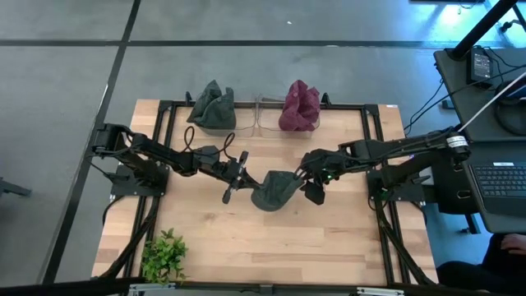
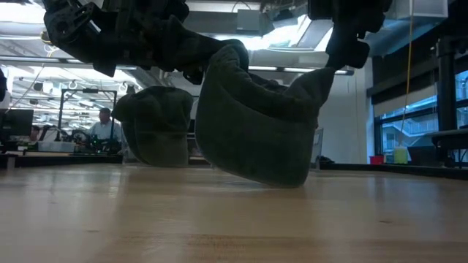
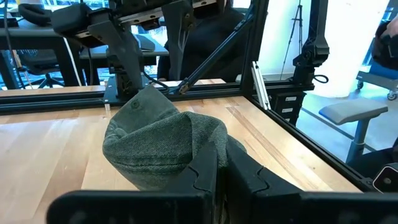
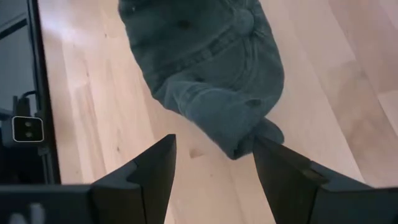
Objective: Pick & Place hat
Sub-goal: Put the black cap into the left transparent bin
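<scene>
A grey-green denim hat (image 1: 275, 191) hangs over the middle of the table, its underside (image 2: 278, 177) off the wood. My left gripper (image 1: 249, 181) comes from the table's left and is shut on the hat's left edge. My right gripper (image 1: 308, 182) stands at the hat's right side, open. In the right wrist view its fingers (image 4: 214, 149) straddle the hat's raised end (image 4: 249, 124). In the low view that end (image 2: 322, 73) points up under the right gripper (image 2: 349, 51). My left gripper pinches the hat's left edge (image 3: 211, 146) between its two fingers, coming nearly level from the table's left. That side of the hat is raised (image 2: 223, 62) while the underside hangs above the table. My right gripper's one finger (image 4: 273, 162) stands beside the hat's raised end; I cannot tell whether it touches.
Two more hats sit at the table's far edge: a dark green one (image 1: 212, 107) and a maroon one (image 1: 300, 107), with a clear stand (image 1: 263, 119) between them. A small green plant (image 1: 164, 255) stands at the near left corner. Bare wood lies near the front edge.
</scene>
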Available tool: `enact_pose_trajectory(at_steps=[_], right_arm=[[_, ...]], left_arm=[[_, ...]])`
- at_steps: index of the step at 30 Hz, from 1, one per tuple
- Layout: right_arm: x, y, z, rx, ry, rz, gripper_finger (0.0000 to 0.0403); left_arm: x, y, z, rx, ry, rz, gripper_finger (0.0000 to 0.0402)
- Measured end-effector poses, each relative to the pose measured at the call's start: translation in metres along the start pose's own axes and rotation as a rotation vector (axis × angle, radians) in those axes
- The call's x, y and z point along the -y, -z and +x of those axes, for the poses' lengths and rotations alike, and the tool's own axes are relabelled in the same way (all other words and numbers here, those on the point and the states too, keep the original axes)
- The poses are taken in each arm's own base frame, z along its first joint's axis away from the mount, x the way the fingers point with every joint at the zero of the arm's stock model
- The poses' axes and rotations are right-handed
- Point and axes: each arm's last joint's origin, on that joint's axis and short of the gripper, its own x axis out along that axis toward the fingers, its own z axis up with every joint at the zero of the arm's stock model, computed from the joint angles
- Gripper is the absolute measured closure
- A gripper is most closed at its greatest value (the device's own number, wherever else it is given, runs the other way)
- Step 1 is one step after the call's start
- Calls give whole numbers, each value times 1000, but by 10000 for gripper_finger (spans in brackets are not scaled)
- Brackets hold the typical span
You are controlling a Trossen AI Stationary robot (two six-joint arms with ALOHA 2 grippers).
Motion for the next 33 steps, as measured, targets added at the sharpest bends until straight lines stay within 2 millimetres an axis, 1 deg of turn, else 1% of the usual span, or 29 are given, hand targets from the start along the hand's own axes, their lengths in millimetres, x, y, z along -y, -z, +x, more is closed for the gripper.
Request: enact_pose_trajectory(at_steps=[6,9,11,15,18,25,31,33], right_arm=[[3,5,11,22,-12,23,191],[1,4,17,49,-105,5,191],[0,4,18,50,-134,-5,191],[2,7,19,39,-96,-2,203],[4,8,19,39,-70,-1,233],[3,8,19,34,-68,-23,330],[3,8,20,39,-66,-76,389],[4,8,20,55,-37,-104,395]], left_arm=[[0,0,0,0,0,-4,390],[0,0,0,0,0,-4,391],[0,0,0,0,0,-4,391],[0,0,0,0,0,-14,390],[0,0,0,0,0,-16,391],[0,0,0,2,-10,-17,390],[0,0,0,2,-16,-17,391],[0,0,0,3,-16,-17,387]])
